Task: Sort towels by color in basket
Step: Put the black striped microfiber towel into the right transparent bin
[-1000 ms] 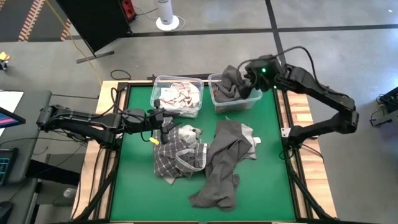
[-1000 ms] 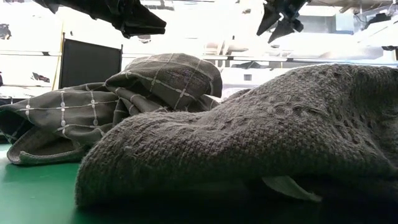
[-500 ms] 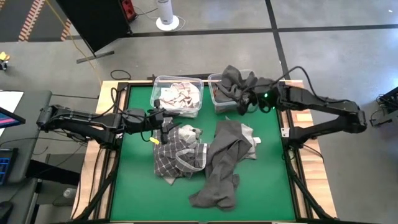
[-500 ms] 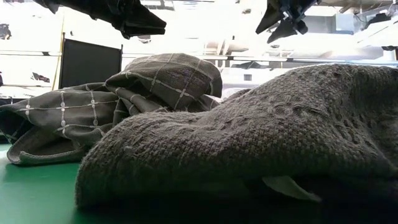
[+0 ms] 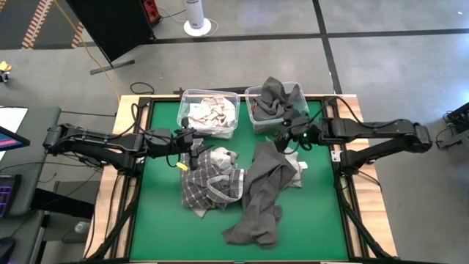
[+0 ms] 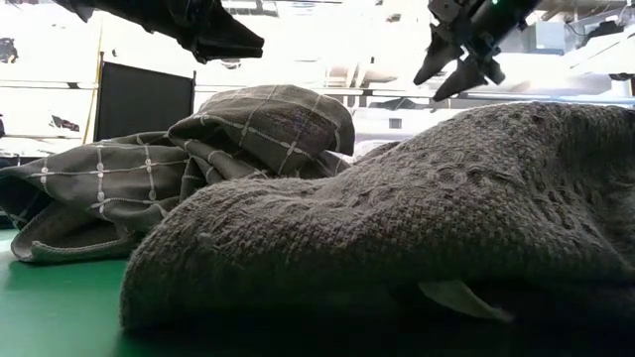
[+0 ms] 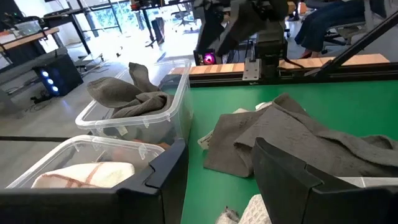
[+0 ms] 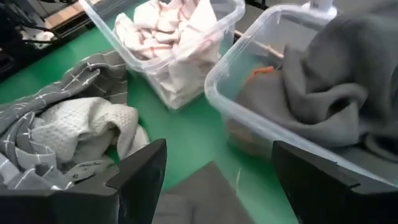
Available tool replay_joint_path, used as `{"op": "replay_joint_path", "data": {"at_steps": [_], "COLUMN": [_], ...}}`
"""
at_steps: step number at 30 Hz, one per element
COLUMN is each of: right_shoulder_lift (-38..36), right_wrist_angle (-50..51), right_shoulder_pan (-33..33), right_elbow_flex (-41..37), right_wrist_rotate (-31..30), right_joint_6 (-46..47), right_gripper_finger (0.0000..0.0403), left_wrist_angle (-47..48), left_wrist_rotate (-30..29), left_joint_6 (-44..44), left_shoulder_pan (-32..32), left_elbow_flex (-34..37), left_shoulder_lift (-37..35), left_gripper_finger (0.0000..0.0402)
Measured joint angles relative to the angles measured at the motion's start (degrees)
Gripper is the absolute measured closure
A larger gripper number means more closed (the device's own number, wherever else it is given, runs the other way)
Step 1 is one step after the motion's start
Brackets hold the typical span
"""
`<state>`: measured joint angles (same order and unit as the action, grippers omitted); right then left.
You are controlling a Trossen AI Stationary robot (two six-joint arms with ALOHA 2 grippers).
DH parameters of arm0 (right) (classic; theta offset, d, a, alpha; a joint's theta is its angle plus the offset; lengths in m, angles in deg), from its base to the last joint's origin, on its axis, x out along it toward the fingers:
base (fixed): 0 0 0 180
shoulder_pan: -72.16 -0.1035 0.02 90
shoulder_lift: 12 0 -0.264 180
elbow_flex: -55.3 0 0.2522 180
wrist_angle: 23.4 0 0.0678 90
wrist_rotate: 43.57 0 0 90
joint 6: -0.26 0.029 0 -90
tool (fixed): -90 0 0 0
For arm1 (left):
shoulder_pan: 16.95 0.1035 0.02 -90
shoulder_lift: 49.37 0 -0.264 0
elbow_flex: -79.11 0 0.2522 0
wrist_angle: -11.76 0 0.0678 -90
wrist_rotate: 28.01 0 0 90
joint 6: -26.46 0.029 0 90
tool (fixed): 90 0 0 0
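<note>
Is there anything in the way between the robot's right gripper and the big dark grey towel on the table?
Nothing visible. The right gripper, open and empty, hangs just in front of the right bin, and the dark grey towel lies uncovered below it.

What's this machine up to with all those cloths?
It is sorting towels into two clear bins. The right end effector, open and empty, hangs in front of the right bin, which holds a dark grey towel. The left end effector, open, hovers by the checked towel. A long grey towel lies on the green table, unsorted.
</note>
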<state>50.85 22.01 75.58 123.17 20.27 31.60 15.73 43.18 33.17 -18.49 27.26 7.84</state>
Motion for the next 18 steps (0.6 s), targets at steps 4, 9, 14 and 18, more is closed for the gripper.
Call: {"op": "replay_joint_path", "data": {"at_steps": [4,9,14,18], "right_shoulder_lift": [-0.48,-1.12,-1.95,-2.17], "right_wrist_angle": [-2.13,-3.11,-4.31,-4.76], "right_shoulder_pan": [-1.99,-4.08,-5.42,-6.76], "right_elbow_flex": [-2.44,-4.27,-6.52,-6.73], "right_wrist_rotate": [-1.55,-4.38,-7.01,-8.25], "right_joint_6": [2.29,4.31,6.42,7.63], "right_gripper_finger": [0.0083,0.0083,0.0083,0.0083], "left_wrist_angle": [-0.01,-0.16,-0.9,-1.08], "left_wrist_rotate": [0.0,0.0,0.0,0.01], "left_joint_6": [0.1,0.12,0.54,0.53], "left_shoulder_pan": [0.01,0.01,0.01,0.0], "left_elbow_flex": [0.0,-0.01,-0.02,-0.02], "left_shoulder_lift": [0.0,0.0,0.0,0.0], "left_gripper_finger": [0.0233,0.0233,0.0233,0.0233]}}
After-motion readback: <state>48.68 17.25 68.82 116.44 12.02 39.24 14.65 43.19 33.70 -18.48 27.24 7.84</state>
